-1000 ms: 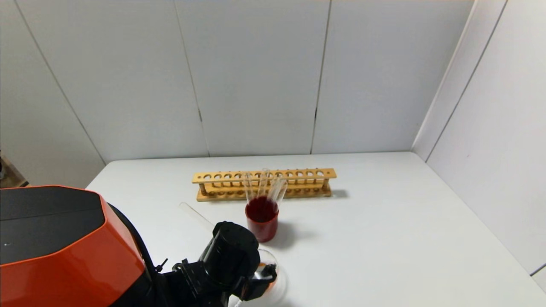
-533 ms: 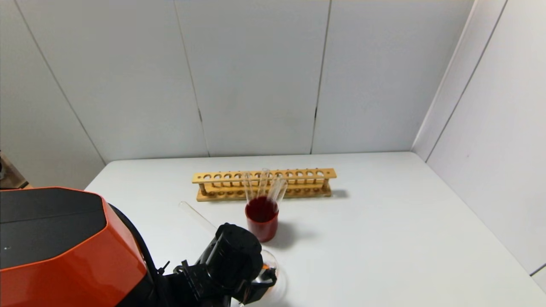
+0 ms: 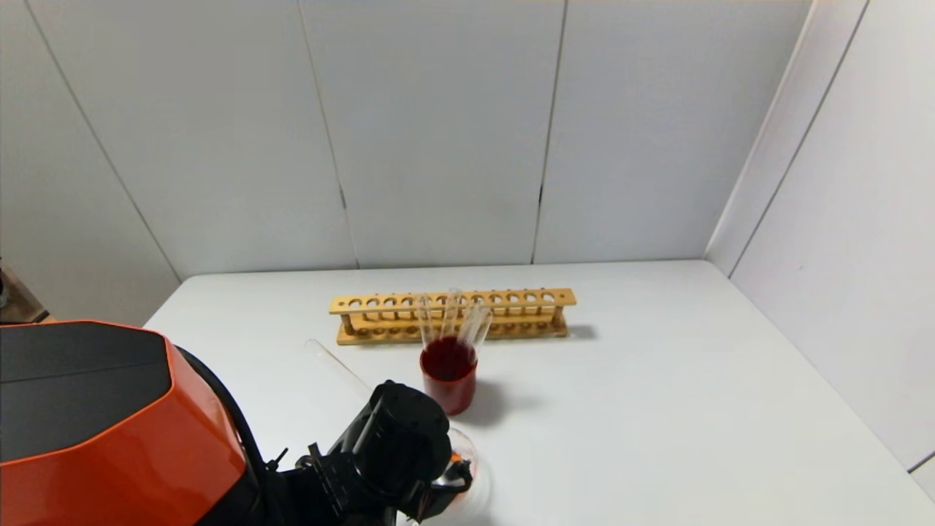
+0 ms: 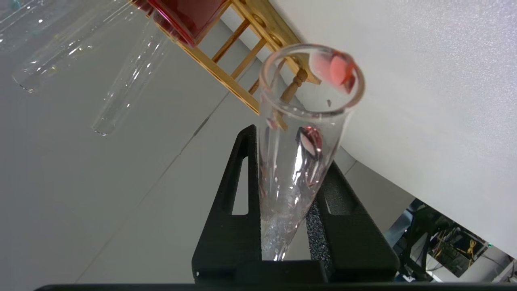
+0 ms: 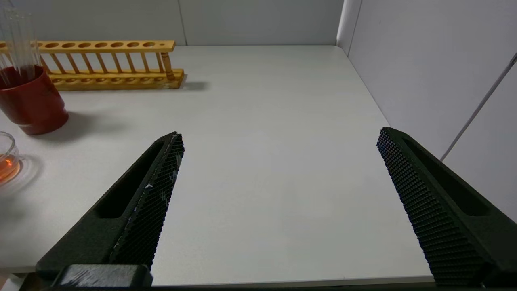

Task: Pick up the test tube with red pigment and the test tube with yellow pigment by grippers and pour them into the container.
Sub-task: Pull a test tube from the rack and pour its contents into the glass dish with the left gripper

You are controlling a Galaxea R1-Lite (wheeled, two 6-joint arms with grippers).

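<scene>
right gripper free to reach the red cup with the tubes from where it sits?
Probably yes. The right gripper is open and empty, and bare table lies between it and the red cup. The glass beaker sits nearer, off the direct line.

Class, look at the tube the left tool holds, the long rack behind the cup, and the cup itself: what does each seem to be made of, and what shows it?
Test tube, clamped in the left tool: clear glossy glass, seemingly; the rack shows through it.
Rack: pale wood, matt, with drilled holes and turned posts.
Cup: opaque dark red, smooth; plastic or ceramic, unclear.
</scene>
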